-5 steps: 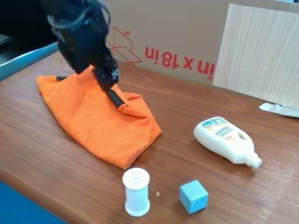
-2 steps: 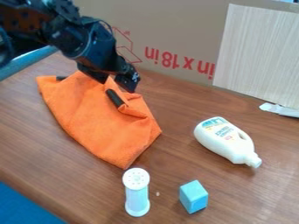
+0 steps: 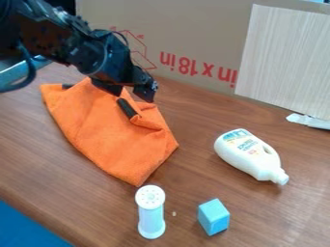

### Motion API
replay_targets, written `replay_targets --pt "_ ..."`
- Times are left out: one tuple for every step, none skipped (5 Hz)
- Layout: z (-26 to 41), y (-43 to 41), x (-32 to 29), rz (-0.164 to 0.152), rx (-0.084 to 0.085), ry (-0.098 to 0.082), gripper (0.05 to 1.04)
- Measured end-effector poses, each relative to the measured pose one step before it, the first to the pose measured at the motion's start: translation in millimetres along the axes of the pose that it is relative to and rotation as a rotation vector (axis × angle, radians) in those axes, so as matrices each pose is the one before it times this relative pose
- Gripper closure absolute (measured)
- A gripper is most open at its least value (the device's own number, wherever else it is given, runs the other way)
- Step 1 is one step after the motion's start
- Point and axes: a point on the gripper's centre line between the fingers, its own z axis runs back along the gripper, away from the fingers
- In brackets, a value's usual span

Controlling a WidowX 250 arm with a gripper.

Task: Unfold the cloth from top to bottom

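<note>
One bottle (image 3: 248, 153) lies sideways, one shaker (image 3: 151, 218) stands upright, contents indiscernible. Orange cloth (image 3: 113, 137) is bunched beneath the gripper (image 3: 130, 92), jaws apart.

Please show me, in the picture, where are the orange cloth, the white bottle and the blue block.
Orange cloth (image 3: 116, 140): camera view, on its broad middle.
White bottle (image 3: 243, 157): camera view, on its body.
Blue block (image 3: 214, 218): camera view, on its visible middle.
</note>
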Motion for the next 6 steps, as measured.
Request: replay_targets --pt "-7.84 4.70 -0.99 0.0421 0.0534 -0.0108 0.084" --pt "-2.58 5.95 -0.91 0.0456 0.0470 -0.0043 0.083" --pt "-6.39 3.90 -5.98 0.0683 0.0566 0.0188 0.083" --pt "-3.95 2.18 -2.56 -0.0134 0.0125 0.0027 0.083" --pt "-9.43 0.76 -8.98 -0.0115 0.0033 0.0300 0.083" --pt "-5.86 0.57 -3.30 0.0007 0.0017 0.0170 0.133"
